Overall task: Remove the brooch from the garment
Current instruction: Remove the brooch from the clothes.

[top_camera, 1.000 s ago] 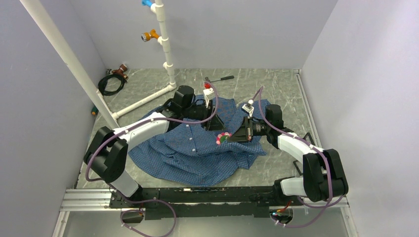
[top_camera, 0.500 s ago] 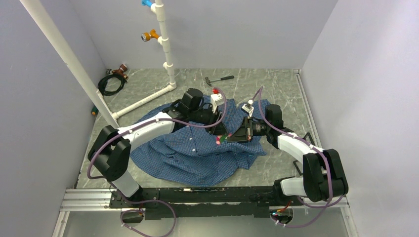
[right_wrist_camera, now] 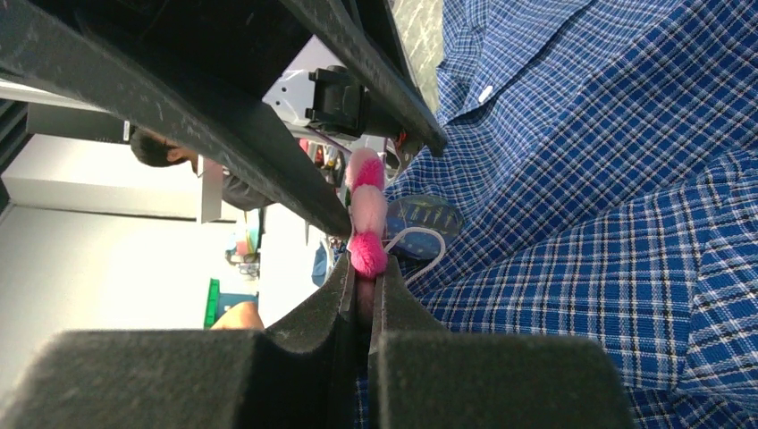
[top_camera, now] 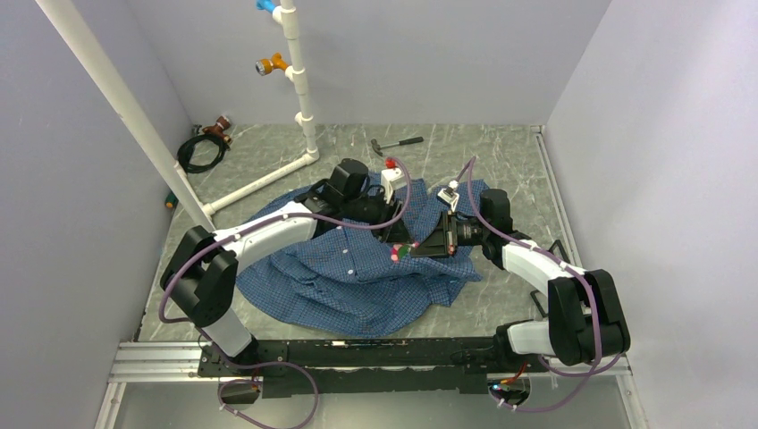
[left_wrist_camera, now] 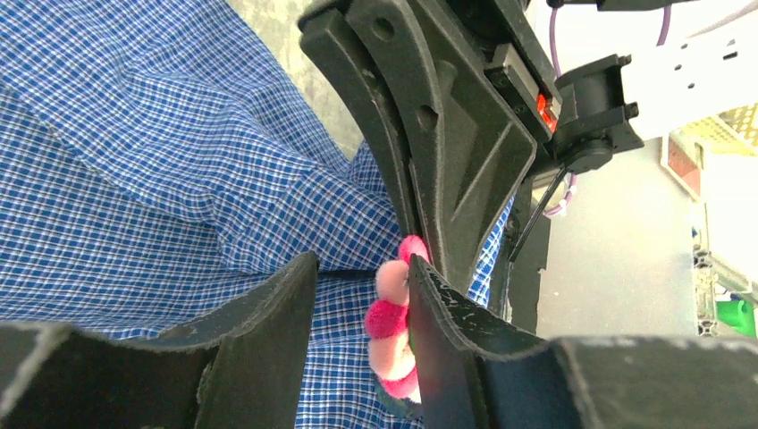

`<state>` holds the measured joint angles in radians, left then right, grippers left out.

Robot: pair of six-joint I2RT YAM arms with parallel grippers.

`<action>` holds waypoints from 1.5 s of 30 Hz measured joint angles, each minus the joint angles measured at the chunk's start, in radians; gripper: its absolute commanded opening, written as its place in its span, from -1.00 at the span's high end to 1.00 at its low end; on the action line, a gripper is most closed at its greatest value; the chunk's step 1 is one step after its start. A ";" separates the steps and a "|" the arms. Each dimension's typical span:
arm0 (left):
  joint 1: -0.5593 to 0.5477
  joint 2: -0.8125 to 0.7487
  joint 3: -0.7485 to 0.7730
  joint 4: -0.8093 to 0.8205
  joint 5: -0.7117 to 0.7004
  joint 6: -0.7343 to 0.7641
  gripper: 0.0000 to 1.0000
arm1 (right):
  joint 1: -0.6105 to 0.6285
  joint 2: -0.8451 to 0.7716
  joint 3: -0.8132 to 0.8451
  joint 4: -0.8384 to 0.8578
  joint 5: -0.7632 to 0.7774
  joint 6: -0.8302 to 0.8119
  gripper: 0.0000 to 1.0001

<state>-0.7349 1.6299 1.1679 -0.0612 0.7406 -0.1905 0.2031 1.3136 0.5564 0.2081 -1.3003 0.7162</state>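
The garment, a blue checked shirt, lies crumpled on the table in front of both arms. The brooch, a small pink flower, stands on edge above the cloth. My right gripper is shut on the brooch, holding its lower edge. From the other side my left gripper is open around the brooch, which rests against the inner face of its right finger. Shirt fabric shows in the gap between the left fingers. In the top view both grippers meet at the brooch and partly hide it.
A white pipe frame with coloured fittings stands at the back left, and a slanted white pipe leans along the left wall. A black cable coil and a small hammer lie on the back of the table.
My left arm has moved slightly right and down, its gripper around the brooch and covering part of it from above. Its jaws have narrowed a little. The right gripper has kept still.
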 measured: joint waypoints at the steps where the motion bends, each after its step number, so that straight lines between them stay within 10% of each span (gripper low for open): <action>1: 0.005 0.000 0.000 0.004 0.005 -0.011 0.04 | 0.000 0.000 0.000 0.000 0.000 0.000 1.00; 45: -0.002 0.001 -0.015 0.029 0.076 -0.013 0.07 | -0.002 0.000 0.000 0.001 0.000 0.003 1.00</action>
<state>-0.7368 1.6310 1.1526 -0.0326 0.8169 -0.2035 0.2016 1.3136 0.5564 0.2089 -1.3006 0.7193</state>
